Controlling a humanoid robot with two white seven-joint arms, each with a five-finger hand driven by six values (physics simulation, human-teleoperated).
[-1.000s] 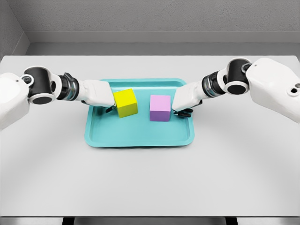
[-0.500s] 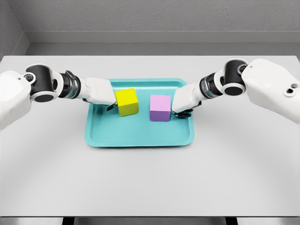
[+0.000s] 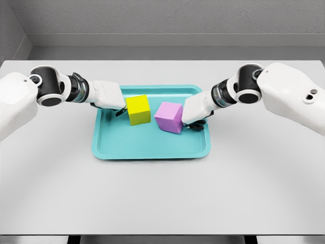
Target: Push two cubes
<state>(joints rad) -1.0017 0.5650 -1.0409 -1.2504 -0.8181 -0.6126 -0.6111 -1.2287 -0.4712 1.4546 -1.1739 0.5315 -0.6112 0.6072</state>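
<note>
A yellow cube (image 3: 138, 109) and a pink cube (image 3: 169, 117) sit close together in the teal tray (image 3: 151, 147). The pink cube is turned at an angle, and its near corner almost meets the yellow one. My left hand (image 3: 116, 104) presses against the yellow cube's left side, its fingers curled under and holding nothing. From the right, my right hand (image 3: 193, 115) leans on the pink cube's right side, fingers likewise tucked beneath the palm.
The tray lies in the middle of a grey table (image 3: 162, 193). A grey wall (image 3: 162, 20) runs behind the table's far edge. Both white forearms stretch across the table on either side of the tray.
The right hand pushed the pink cube left and twisted it toward the yellow cube. Meanwhile the left hand moved slightly up and right with the yellow cube.
</note>
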